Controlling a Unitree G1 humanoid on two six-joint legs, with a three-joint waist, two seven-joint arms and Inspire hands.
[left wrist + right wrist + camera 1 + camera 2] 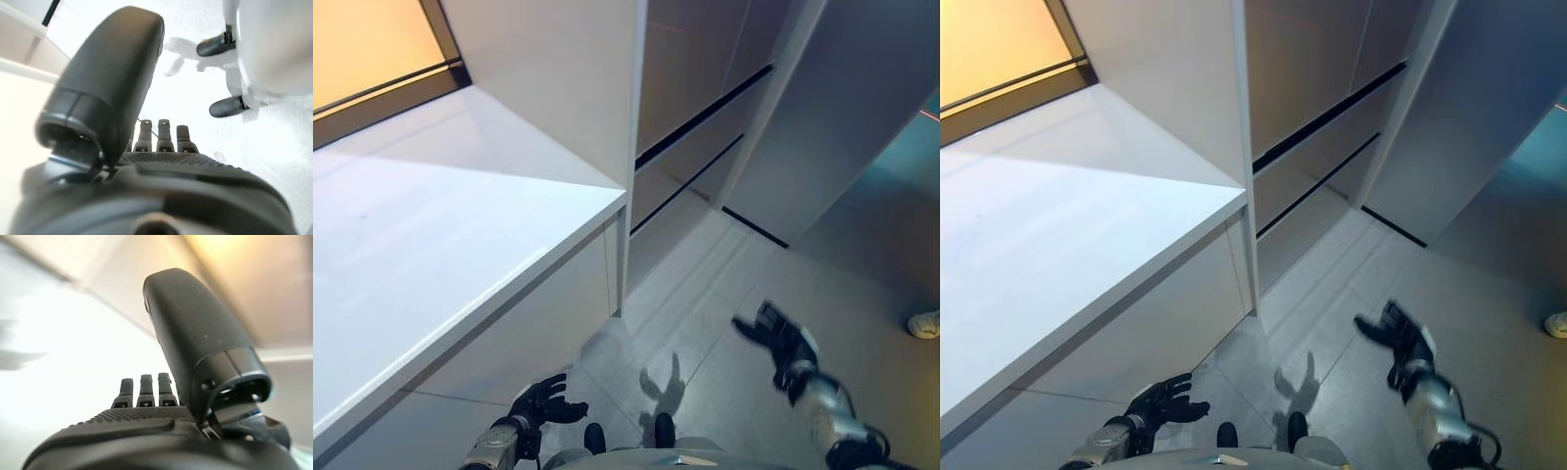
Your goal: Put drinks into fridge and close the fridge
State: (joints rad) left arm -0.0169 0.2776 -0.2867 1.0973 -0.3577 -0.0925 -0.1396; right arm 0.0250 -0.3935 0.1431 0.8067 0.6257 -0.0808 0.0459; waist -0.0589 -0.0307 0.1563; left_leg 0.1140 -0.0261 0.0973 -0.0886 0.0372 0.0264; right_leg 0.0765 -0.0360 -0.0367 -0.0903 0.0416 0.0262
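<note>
My left hand [544,399] hangs low at the lower left, beside the front of the white counter [431,235], fingers relaxed and empty; it also shows in the left wrist view [112,98]. My right hand [781,338] is raised over the grey floor at the lower right, fingers spread and empty; it also shows in the right wrist view [195,338]. A tall white cabinet [705,108] with dark horizontal gaps between its panels stands ahead. A large grey panel [862,117], like an open door, stands to its right.
The white counter runs along the left, with an orange-lit window [372,44] behind it. A white vertical panel [558,78] rises at the counter's end. The grey tiled floor [724,284] stretches ahead. A person's white shoe [925,323] shows at the far right.
</note>
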